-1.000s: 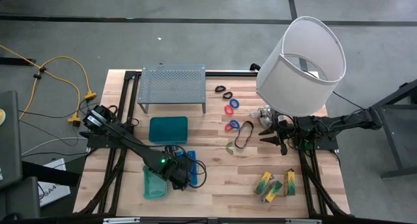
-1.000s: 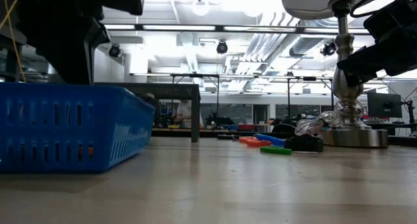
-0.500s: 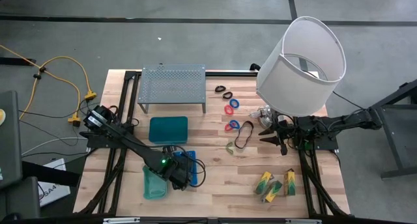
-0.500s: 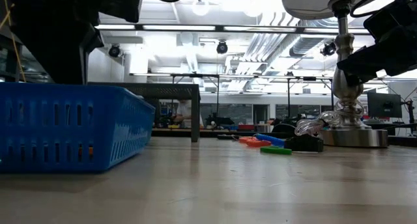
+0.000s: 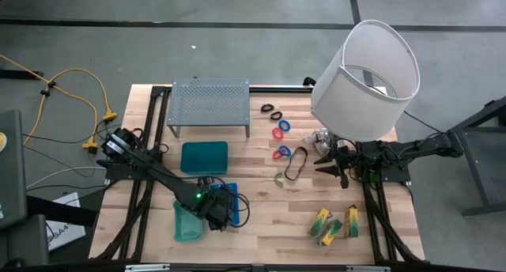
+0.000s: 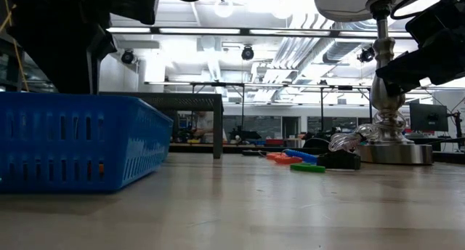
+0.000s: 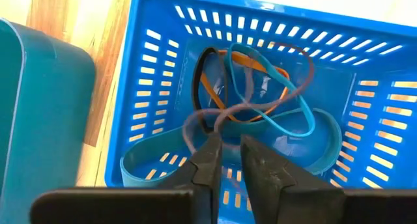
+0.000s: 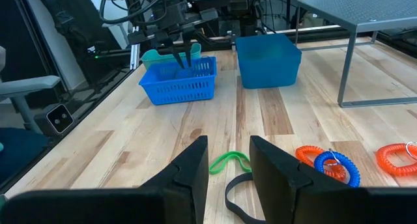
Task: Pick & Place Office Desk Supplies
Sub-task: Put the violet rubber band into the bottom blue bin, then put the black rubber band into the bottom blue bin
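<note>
My left gripper [image 7: 231, 140] points down into the blue basket [image 7: 365, 120], its fingers a narrow gap apart. Under it in the basket are several bands: mauve [image 7: 195, 118], blue [image 7: 293, 113], orange and black. My right gripper [image 8: 228, 152] waits open near the lamp base [image 5: 322, 139], nothing between its fingers. On the wood lie red and blue rings [image 5: 281, 130], black loops [image 5: 271, 110], a black band [image 5: 296, 168], a green band [image 8: 229, 161] and yellow-green packets [image 5: 334, 223]. My left gripper's fingertips [image 7: 212, 142] stand right at a loop of the mauve band [image 7: 218, 120], which is falling from the opening fingers onto the other bands on the basket floor. Whether the fingertips touch it I cannot tell.
A teal box [image 5: 204, 156] and a teal tub [image 5: 186, 221] stand beside the basket. The grey perforated rack [image 5: 209, 102] is at the far left. The white-shaded lamp [image 5: 365, 78] leans over the far right. Bare wood lies along the near edge.
</note>
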Action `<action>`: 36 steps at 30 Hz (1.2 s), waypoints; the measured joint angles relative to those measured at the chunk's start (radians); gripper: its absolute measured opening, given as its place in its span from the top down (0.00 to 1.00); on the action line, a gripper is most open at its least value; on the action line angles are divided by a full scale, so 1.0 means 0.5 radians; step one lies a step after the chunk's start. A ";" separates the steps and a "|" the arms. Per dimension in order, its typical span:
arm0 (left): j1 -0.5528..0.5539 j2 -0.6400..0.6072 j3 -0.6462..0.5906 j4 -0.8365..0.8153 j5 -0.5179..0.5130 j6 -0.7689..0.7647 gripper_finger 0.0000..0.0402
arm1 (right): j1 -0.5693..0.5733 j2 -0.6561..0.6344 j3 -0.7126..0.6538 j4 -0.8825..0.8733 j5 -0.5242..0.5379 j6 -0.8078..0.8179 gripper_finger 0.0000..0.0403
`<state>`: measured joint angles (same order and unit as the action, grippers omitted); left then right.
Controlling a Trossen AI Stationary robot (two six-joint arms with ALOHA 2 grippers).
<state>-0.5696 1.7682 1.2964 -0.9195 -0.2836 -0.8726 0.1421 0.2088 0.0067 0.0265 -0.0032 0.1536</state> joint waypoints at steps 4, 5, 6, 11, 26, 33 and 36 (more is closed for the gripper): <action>0.000 0.000 0.000 0.000 -0.006 0.001 0.83 | 0.000 0.000 0.000 0.000 0.001 0.001 0.75; 0.000 0.000 0.000 0.001 -0.013 0.002 0.83 | 0.000 -0.001 0.001 0.000 0.000 0.000 0.75; 0.000 0.000 0.000 0.001 -0.022 0.002 0.83 | -0.001 -0.001 0.000 -0.001 0.000 0.000 0.75; 0.026 -0.026 0.002 0.003 -0.069 0.091 0.83 | 0.000 -0.001 0.000 -0.001 0.000 0.001 0.75; 0.277 -0.247 0.014 0.081 -0.071 0.445 0.83 | 0.000 -0.001 0.000 -0.001 0.000 0.000 0.75; 0.281 -0.242 0.014 0.290 -0.068 0.775 0.83 | -0.001 0.000 0.000 -0.001 0.000 0.000 0.75; 0.311 -0.238 0.014 0.493 -0.067 1.117 0.83 | 0.000 -0.001 0.000 -0.001 0.001 0.001 0.75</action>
<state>-0.4142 1.6493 1.3037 -0.6731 -0.3171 -0.3142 0.1421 0.2085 0.0067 0.0261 -0.0029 0.1539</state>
